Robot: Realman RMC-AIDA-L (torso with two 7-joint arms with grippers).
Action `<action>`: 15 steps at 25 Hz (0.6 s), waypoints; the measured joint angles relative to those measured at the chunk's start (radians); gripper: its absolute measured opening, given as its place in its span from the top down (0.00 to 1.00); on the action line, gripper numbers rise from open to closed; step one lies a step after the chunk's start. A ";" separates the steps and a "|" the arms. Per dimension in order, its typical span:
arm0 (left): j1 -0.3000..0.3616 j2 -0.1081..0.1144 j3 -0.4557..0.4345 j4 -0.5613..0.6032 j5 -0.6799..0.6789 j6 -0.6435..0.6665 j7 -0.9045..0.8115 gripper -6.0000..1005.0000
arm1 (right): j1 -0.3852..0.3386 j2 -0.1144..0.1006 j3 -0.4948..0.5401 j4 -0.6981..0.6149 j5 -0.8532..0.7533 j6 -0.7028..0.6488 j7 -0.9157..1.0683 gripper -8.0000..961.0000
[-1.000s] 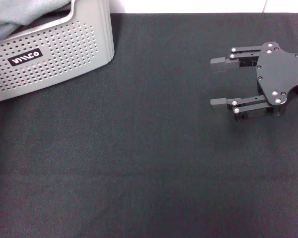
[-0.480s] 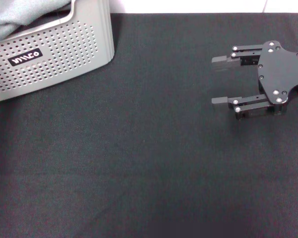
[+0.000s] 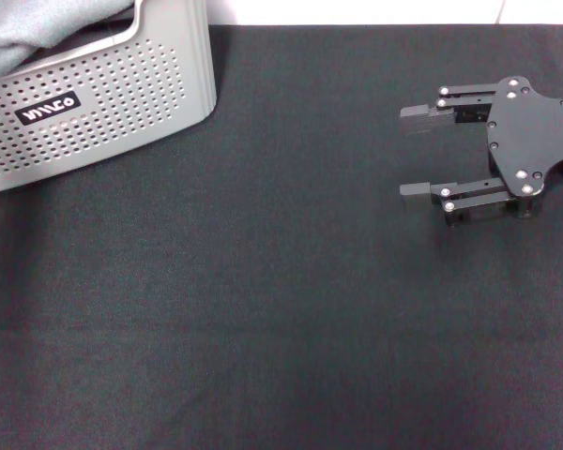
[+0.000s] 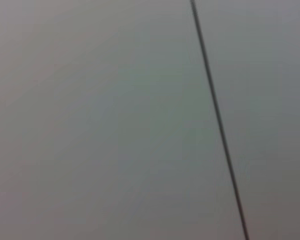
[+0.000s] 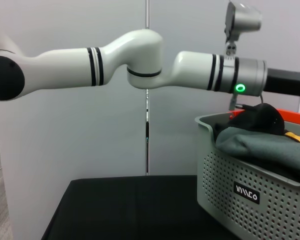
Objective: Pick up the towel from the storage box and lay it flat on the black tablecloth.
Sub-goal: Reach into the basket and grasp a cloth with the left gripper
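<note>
The towel was not yet out. In the head view it lay bunched in the box, grey face up, heaped above the rim at the far left of the table. The right wrist view showed the same heap in the box, with a strip of orange-yellow at its far side and a dark lump on top that could not be made out clearly; whether that lump was part of the towel or another item could not be told.

The left arm reached across above the box in the right wrist view, its black end section passing out of the picture past the box. Its gripper was not seen in any view, so whether it was spread or clenched could not be told. The left wrist view gave only a blank grey surface crossed by a thin dark line.

The right gripper hovered high over the tablecloth on the right side, well apart from the box, fingers spread wide and pointing toward the robot's left, holding nothing.

Judged from this, the task stood at its start: no grasp on the towel was visible, and nothing was spread on the tablecloth. Lifting the towel from the box, carrying it over, and laying it flat all remained to be done.
</note>
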 joint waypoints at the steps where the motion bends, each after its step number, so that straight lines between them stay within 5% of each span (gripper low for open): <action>1: -0.006 0.000 -0.001 -0.017 0.004 -0.014 0.000 0.22 | 0.000 0.000 0.000 0.000 0.000 0.000 -0.002 0.25; 15: -0.077 0.004 -0.006 -0.179 0.035 -0.155 0.008 0.22 | -0.002 0.000 0.000 0.013 0.007 0.000 -0.011 0.25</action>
